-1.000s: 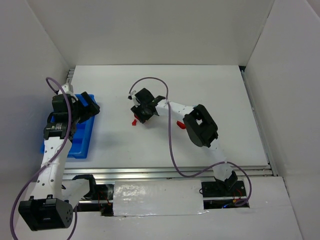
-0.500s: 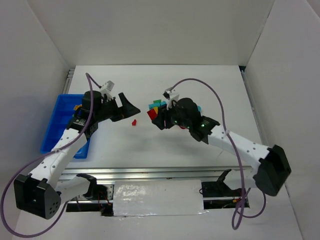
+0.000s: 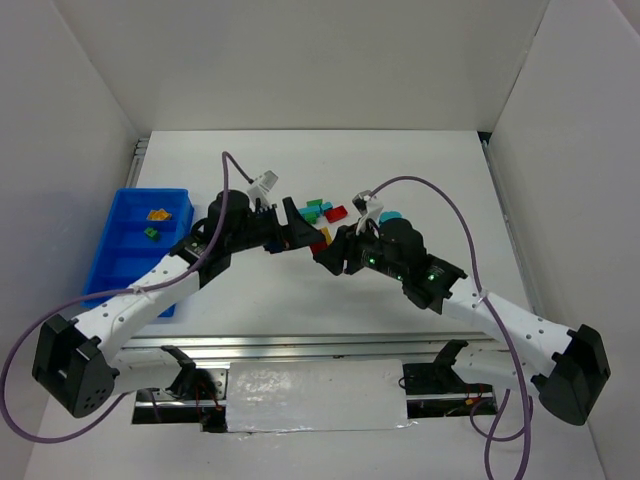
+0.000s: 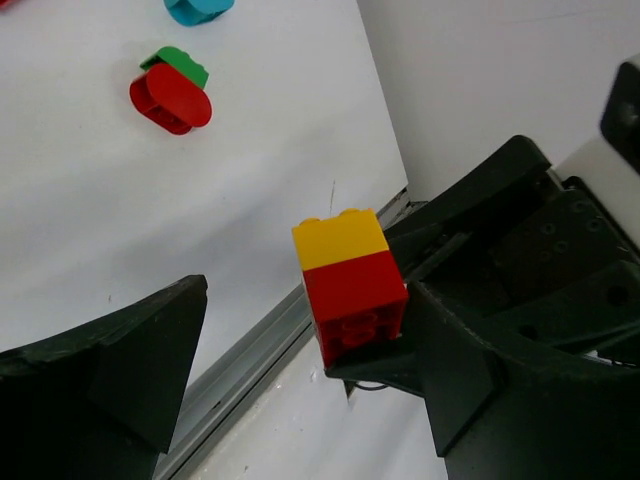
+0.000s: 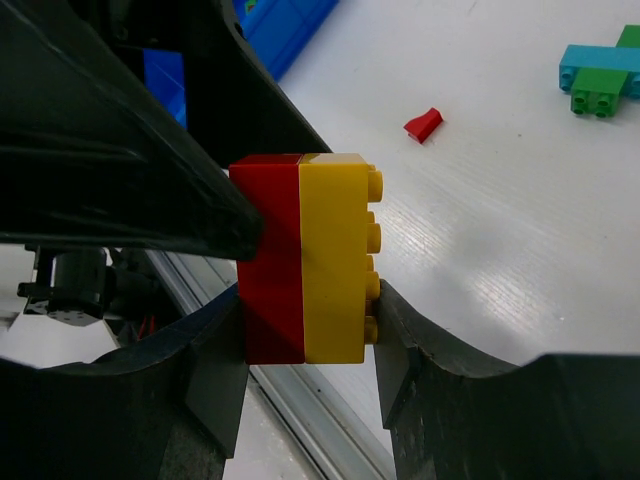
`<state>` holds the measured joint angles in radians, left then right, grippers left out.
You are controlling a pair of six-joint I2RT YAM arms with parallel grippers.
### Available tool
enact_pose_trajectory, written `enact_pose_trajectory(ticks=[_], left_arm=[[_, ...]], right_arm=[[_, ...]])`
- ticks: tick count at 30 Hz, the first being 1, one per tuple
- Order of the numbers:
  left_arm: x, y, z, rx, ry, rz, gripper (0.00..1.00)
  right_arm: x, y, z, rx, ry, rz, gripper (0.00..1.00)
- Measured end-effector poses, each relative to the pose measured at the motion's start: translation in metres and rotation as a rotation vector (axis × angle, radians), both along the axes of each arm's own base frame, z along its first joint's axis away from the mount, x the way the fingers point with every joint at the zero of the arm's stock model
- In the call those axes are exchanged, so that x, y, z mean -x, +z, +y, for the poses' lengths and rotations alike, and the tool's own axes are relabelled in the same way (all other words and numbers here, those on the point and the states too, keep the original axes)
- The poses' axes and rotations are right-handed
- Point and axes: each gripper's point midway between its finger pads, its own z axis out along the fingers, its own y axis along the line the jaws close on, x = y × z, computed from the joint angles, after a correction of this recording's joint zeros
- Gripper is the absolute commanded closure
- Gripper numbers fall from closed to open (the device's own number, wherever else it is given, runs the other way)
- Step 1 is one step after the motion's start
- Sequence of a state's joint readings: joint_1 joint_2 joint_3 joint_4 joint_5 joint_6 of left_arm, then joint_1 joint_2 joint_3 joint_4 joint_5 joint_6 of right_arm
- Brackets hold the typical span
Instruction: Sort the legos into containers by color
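**Two arms meeting above the middle of the table (image 3: pixel 430 170).**

- **Stack and grippers.** A two-brick stack (image 5: pixel 305 260), one half red and one half yellow, is off the surface. It sits between the fingers of the right gripper (image 5: pixel 305 300), which are pressed in on its two halves. The stack also lies inside the gap of the left gripper (image 4: pixel 305 300), close to one finger and well apart from the other.
- **Hard to make out.** Whether that closer finger touches the red half cannot be told, because in the right wrist view it only overlaps the brick's edge.
- **Left gripper.** Its fingers are spread wide and grasp nothing.
- **Loose bricks beyond.**
  - a small red piece (image 5: pixel 423 123)
  - a teal-and-green cluster (image 5: pixel 600 72), cut off at the frame edge
  - a red rounded brick (image 4: pixel 170 98) with a green brick (image 4: pixel 180 62) just behind it
  - a teal brick (image 4: pixel 198 8), cropped at the top
- **Tray.** At the left stands the blue tray (image 3: pixel 100 262), its near corner hidden under the left arm (image 3: pixel 150 290). A yellow piece (image 3: pixel 157 213) lies in the farthest compartment and a green piece (image 3: pixel 149 233) in the next.
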<state>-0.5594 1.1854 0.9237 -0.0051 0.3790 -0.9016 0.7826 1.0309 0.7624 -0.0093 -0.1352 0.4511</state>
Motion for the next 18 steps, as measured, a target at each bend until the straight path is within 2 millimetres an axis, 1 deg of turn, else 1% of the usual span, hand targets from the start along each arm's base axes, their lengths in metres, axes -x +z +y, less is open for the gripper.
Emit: enact_pose_trajectory(ticks=[2,3,4,5,6,7,8,9,10,11,13,16,18], left_arm=[[0.001,-0.008,-0.006,-0.018,-0.005,0.017,0.09],[0.002,-0.012,-0.007,-0.028,-0.004,0.025,0.13],[0.002,-0.014,-0.009,-0.033,-0.006,0.030,0.24],[0.002,-0.015,-0.012,-0.030,-0.009,0.038,0.33],[0.003,-0.013,-0.014,-0.026,-0.011,0.038,0.44],[0.004,-0.011,-0.017,-0.022,-0.016,0.036,0.65],[0.004,-0.008,-0.018,-0.017,-0.018,0.034,0.73],[0.004,-0.007,-0.019,-0.023,-0.019,0.028,0.80],[0.003,-0.008,-0.019,-0.029,-0.015,0.030,0.93],[0.003,-0.009,-0.019,-0.030,-0.017,0.032,0.99],[0.002,-0.009,-0.018,-0.042,-0.011,0.025,1.00],[-0.003,-0.006,-0.016,-0.063,0.007,0.001,1.00],[-0.005,-0.005,-0.012,-0.089,0.015,-0.024,1.00]], right_arm=[[0.001,0.000,0.001,-0.003,-0.001,0.003,1.00],[0.001,0.000,0.001,-0.004,-0.003,0.006,1.00],[0.001,0.000,0.001,-0.003,-0.005,0.008,1.00],[0.001,-0.002,0.000,0.001,-0.009,0.012,1.00],[0.001,-0.004,0.000,0.009,-0.015,0.018,1.00],[0.002,-0.007,0.002,0.014,-0.012,0.025,1.00],[0.002,-0.009,0.003,0.020,-0.013,0.029,1.00],[0.001,-0.011,0.004,0.030,-0.021,0.024,0.95],[0.000,-0.012,0.005,0.035,-0.026,0.021,0.66],[-0.001,-0.012,0.005,0.036,-0.031,0.021,0.40],[0.000,-0.012,0.006,0.028,-0.032,0.030,0.01],[0.003,-0.006,0.010,0.012,-0.011,0.016,0.00],[0.005,-0.003,0.009,0.003,0.003,0.008,0.00]])
